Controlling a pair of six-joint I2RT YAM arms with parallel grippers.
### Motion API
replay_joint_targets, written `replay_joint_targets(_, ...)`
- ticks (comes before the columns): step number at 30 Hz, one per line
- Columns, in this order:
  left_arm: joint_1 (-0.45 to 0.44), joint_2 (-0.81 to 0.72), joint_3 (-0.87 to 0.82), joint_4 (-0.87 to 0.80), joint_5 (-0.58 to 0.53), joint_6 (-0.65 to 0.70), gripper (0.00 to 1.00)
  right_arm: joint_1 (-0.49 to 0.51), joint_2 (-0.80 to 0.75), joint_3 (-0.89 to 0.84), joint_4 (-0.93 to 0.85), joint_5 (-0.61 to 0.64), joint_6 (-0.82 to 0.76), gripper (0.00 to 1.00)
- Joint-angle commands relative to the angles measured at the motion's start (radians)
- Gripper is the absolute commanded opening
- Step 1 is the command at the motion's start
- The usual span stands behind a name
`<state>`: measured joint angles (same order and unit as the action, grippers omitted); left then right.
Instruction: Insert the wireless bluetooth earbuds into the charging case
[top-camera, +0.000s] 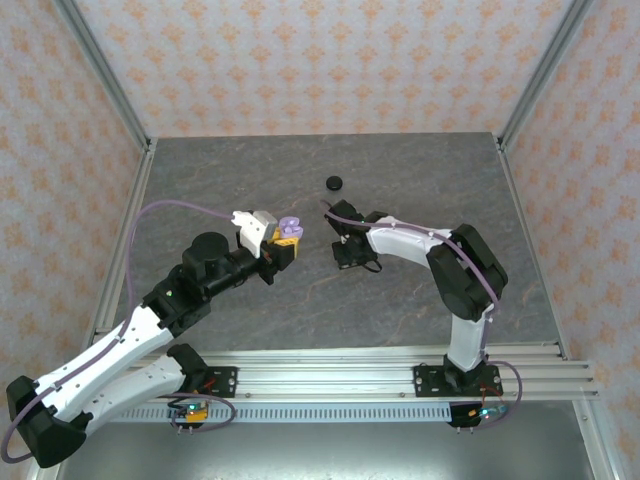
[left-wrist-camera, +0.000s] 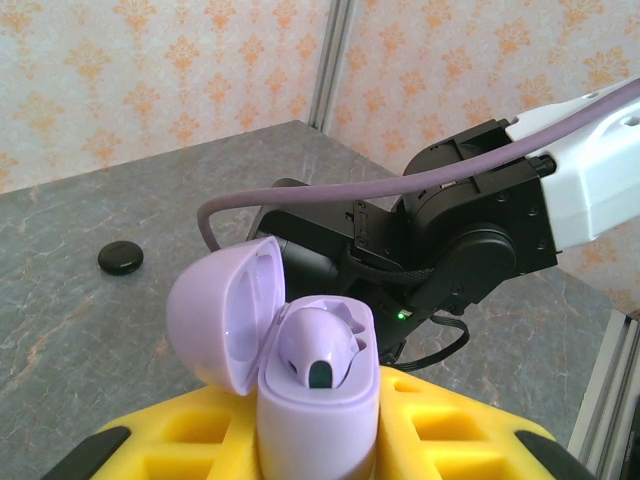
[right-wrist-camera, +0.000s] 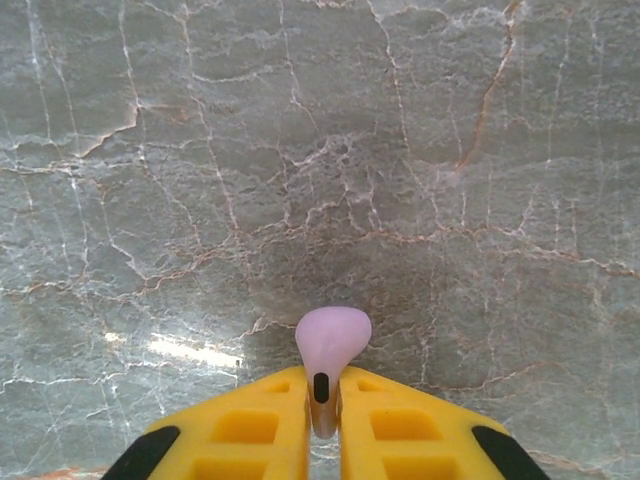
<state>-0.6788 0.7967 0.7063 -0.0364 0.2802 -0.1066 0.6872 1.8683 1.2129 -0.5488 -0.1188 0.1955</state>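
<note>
My left gripper (left-wrist-camera: 320, 425) is shut on an open pale lilac charging case (left-wrist-camera: 318, 425), held upright between its yellow fingers (left-wrist-camera: 170, 440). The lid (left-wrist-camera: 215, 315) is hinged back to the left. One lilac earbud (left-wrist-camera: 318, 350) sits in the left socket, and the socket beside it is empty. Above the marble table, my right gripper (right-wrist-camera: 322, 400) is shut on the stem of a second lilac earbud (right-wrist-camera: 332, 340), bulb pointing forward. From above, the case (top-camera: 289, 226) and left gripper (top-camera: 284, 238) sit a short way left of the right gripper (top-camera: 347, 252).
A small black round object (top-camera: 334, 182) lies on the grey marble table (top-camera: 420, 190) behind the grippers; it is also seen from the left wrist (left-wrist-camera: 120, 258). The right arm's black wrist (left-wrist-camera: 470, 230) and lilac cable (left-wrist-camera: 300, 190) hang close behind the case. Patterned walls enclose the table.
</note>
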Motion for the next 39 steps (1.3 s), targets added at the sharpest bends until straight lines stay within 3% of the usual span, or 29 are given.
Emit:
replay_joint_targets(1, 0.005, -0.002, 0.028, 0.036, 0.008, -0.006, 0.27, 0.002, 0.011, 0.013, -0.026, 0.035, 0.020, 0.16)
replay_joint_targets(10, 0.005, -0.005, 0.024, 0.035, 0.007, -0.008, 0.27, 0.000, 0.009, 0.016, -0.043, 0.037, 0.030, 0.18)
replay_joint_targets(19, 0.005, -0.011, 0.022, 0.029, 0.000, -0.010, 0.27, 0.001, -0.082, 0.027, -0.061, 0.060, 0.063, 0.44)
replay_joint_targets(32, 0.004, -0.016, 0.020, 0.036, 0.001, -0.015, 0.27, -0.015, 0.035, 0.149, -0.124, 0.056, 0.111, 0.44)
replay_joint_targets(39, 0.005, -0.024, 0.015, 0.036, 0.002, -0.013, 0.27, -0.017, 0.086, 0.183, -0.145, 0.066, 0.111, 0.39)
